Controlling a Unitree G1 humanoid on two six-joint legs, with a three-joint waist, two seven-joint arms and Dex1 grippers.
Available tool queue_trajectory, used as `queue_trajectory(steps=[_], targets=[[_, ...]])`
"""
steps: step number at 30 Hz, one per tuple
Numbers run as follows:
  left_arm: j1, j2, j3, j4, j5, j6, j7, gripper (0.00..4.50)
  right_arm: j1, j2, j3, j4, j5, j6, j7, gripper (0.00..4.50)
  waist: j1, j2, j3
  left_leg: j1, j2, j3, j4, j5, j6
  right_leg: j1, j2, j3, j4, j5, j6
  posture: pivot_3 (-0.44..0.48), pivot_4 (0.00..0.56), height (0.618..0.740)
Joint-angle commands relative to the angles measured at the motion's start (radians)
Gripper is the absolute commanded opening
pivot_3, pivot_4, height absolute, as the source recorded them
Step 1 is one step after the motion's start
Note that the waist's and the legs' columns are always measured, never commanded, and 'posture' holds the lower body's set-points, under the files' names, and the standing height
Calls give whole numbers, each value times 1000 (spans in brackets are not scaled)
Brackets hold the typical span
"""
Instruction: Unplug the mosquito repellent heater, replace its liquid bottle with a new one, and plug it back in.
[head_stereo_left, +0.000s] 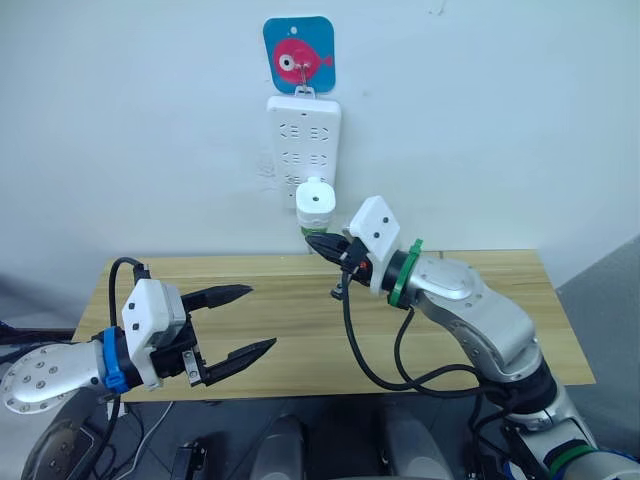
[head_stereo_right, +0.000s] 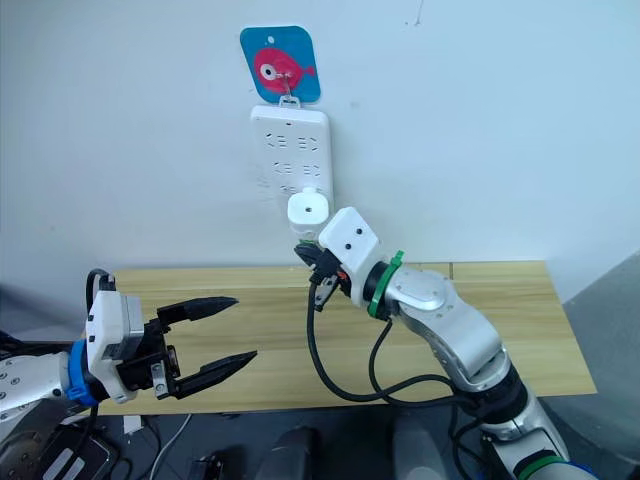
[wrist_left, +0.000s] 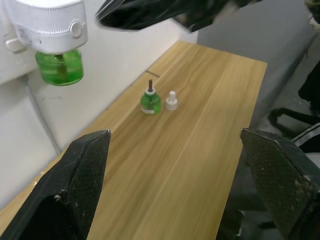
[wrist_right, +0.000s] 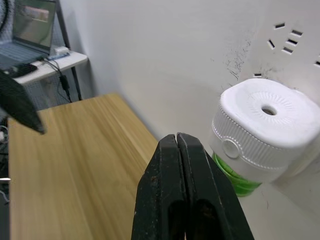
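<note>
The white mosquito repellent heater (head_stereo_left: 314, 199) is plugged into the bottom of a white power strip (head_stereo_left: 303, 135) on the wall. A green liquid bottle (wrist_left: 59, 67) hangs under it. My right gripper (head_stereo_left: 312, 241) is shut with nothing in it, its tips just below and in front of the heater (wrist_right: 262, 130), beside the green bottle (wrist_right: 232, 177); I cannot tell if they touch. A second small green bottle (wrist_left: 150, 102) with a brown wick stands on the wooden table (head_stereo_left: 500, 290) next to a white cap (wrist_left: 171, 100). My left gripper (head_stereo_left: 262, 318) is open above the table's front left.
A blue plate with a pink fish (head_stereo_left: 298, 55) holds the power strip's hook on the wall. A black cable (head_stereo_left: 360, 350) loops down from my right wrist over the table. A side table with a laptop (wrist_right: 32, 25) stands beyond the far end.
</note>
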Motion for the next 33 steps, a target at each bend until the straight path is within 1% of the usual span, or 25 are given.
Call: queue_trajectory(steps=[1, 10, 20, 33], targets=[[-4, 0, -10, -43, -10, -19, 32, 4387, -23, 17, -17, 10, -37, -39, -8, 40, 4, 0, 0, 0, 0, 0, 0, 0, 0, 0, 0, 0, 0, 0, 0, 0, 174, 740], [-57, 31, -35, -13, -28, -13, 37, 4387, -29, 39, -38, 38, -83, -35, -22, 40, 7, 0, 0, 0, 0, 0, -1, 0, 0, 0, 0, 0, 0, 0, 0, -8, 173, 740], [-95, 44, -58, 9, -23, -15, 38, 4387, -32, 66, -36, 58, -125, -11, -36, 40, 6, 0, 0, 0, 0, 0, -1, 0, 0, 0, 1, 0, 0, 0, 0, -13, 174, 740], [-110, 49, -66, 20, -26, -13, 46, 4387, -53, 111, -89, 96, -200, -43, -119, 40, 9, 0, 0, 0, 0, -1, 0, 1, -2, 0, 1, -1, 1, 0, 0, -15, 176, 740]])
